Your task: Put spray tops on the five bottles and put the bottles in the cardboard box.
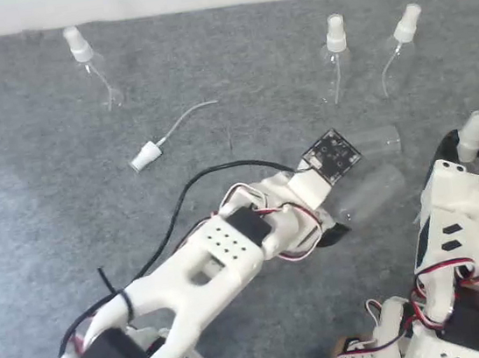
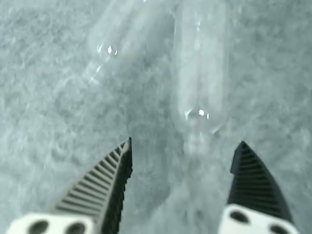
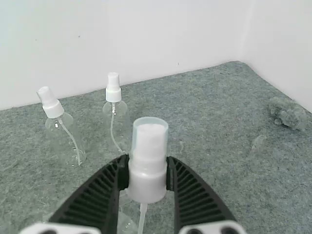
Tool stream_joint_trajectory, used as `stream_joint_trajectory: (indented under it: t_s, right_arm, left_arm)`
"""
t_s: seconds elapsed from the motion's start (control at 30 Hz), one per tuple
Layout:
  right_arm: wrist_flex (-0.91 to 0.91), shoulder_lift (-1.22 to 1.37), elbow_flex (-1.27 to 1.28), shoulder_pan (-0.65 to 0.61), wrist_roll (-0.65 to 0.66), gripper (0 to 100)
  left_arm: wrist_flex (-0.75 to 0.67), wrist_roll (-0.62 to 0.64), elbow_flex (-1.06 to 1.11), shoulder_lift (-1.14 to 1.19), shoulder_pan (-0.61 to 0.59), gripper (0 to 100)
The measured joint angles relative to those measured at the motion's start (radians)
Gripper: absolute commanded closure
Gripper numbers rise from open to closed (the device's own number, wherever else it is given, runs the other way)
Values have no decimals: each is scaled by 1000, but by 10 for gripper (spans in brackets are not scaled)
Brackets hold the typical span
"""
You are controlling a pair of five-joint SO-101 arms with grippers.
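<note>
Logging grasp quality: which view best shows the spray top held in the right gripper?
The right wrist view: the spray top sits centred in the right gripper, cap and collar plain to see. The high view shows it small, near the picture's right edge. The left wrist view faces two lying bottles.

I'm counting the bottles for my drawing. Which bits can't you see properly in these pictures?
- High view: the two lying bottles are partly hidden behind the left arm and its wrist camera.
- Left wrist view: the nearer clear bottle is blurred, its far end cut off by the picture's edge.
- Right wrist view: the spray top in the right gripper has its tube cut off by the edge, so whatever is below stays hidden.
</note>
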Motion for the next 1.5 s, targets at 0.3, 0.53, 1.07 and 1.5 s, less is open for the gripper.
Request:
stream_joint_trajectory:
  t_s: [0.3,0.53,1.07,1.5]
  right_arm:
    - [0,0,0,0,0,991]
    - [0,0,0,0,0,991]
    - [0,0,0,0,0,991]
    - [0,0,0,0,0,991]
  left_arm:
    - [-84,-26,-103,233,71,694]
    - [-21,-26,-293,394,72,746]
    - [54,-100,-333,416,107,976]
    - [130,3,-379,413,107,782]
